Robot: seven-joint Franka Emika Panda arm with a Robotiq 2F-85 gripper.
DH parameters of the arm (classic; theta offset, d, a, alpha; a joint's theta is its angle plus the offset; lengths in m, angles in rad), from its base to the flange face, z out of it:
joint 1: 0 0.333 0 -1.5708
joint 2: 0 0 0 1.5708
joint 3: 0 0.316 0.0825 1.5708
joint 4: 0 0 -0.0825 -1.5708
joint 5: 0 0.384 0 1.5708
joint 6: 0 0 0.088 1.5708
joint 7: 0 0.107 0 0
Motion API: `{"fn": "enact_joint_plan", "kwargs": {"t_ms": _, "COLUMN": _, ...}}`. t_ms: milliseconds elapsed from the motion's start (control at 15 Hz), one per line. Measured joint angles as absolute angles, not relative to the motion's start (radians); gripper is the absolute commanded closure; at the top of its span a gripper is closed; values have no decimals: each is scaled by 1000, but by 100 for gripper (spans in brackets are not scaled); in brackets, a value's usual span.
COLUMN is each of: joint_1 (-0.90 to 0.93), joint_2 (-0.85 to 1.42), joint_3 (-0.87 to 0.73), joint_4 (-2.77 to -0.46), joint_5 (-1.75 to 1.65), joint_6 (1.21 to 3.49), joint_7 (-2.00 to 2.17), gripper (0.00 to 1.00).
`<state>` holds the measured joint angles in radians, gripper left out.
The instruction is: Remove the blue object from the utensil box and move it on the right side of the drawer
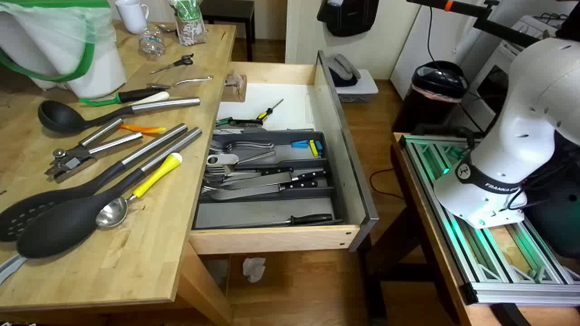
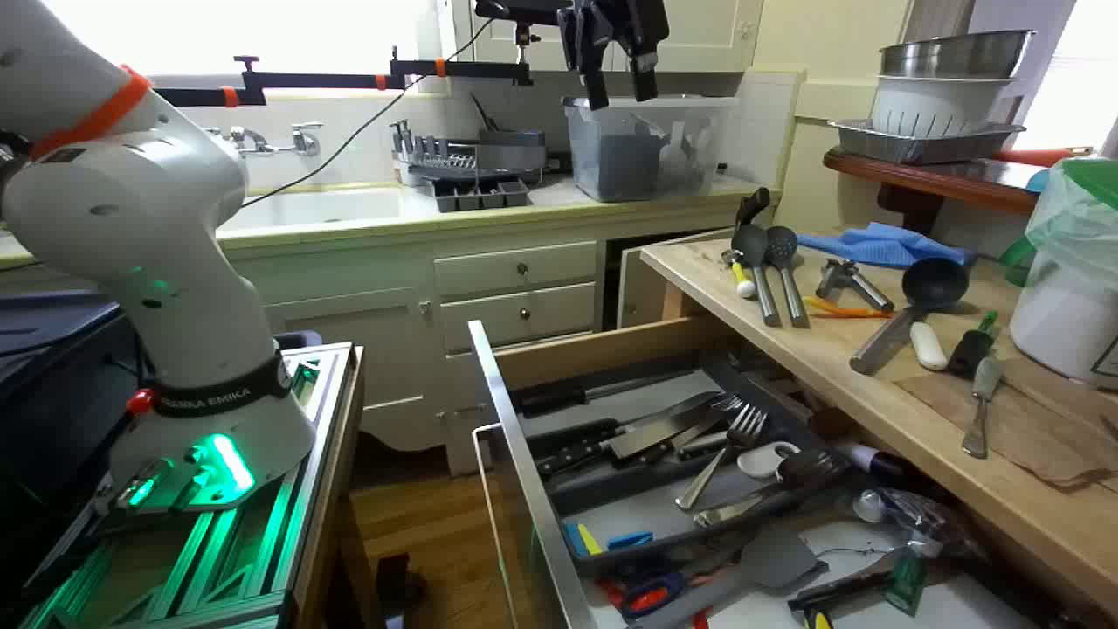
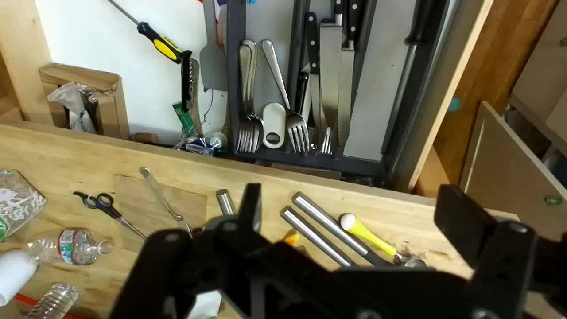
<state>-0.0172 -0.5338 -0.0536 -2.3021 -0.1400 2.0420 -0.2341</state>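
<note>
A long, dark grey cutlery tray (image 1: 247,212), split lengthwise into compartments, lies inside a wide light-wood drawer (image 1: 276,241) with a smooth pale floor. In the tray's fork compartment, at the end by the drawer's front panel, sit two small bright blue pieces (image 1: 299,144) with a slim yellow piece (image 1: 313,148) between them — which blue one the task means cannot be told. At that compartment's opposite end are shiny metal forks (image 3: 248,84) and a flat white oval (image 3: 273,122) with a round hole. The tray's middle compartment holds steel-bladed knives (image 3: 328,71), their black handles dotted with rivets.

Beside the tray lies a screwdriver (image 3: 159,40) with a yellow-and-black handle. Past the tray's rear end, a grained wooden countertop (image 1: 149,253) carries a deep-bowled black ladle (image 1: 68,118).

The black two-fingered gripper (image 2: 621,87) is raised well above the tray — its fingers (image 3: 463,221) spread wide apart.
</note>
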Motion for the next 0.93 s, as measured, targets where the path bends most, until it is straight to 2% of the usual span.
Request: {"fn": "enact_joint_plan", "kwargs": {"t_ms": 933, "joint_1": -35, "joint_2": -468, "joint_3": -64, "joint_4": -2302, "joint_5": -134, "joint_6": 2058, "joint_7": -182, "gripper": 0}}
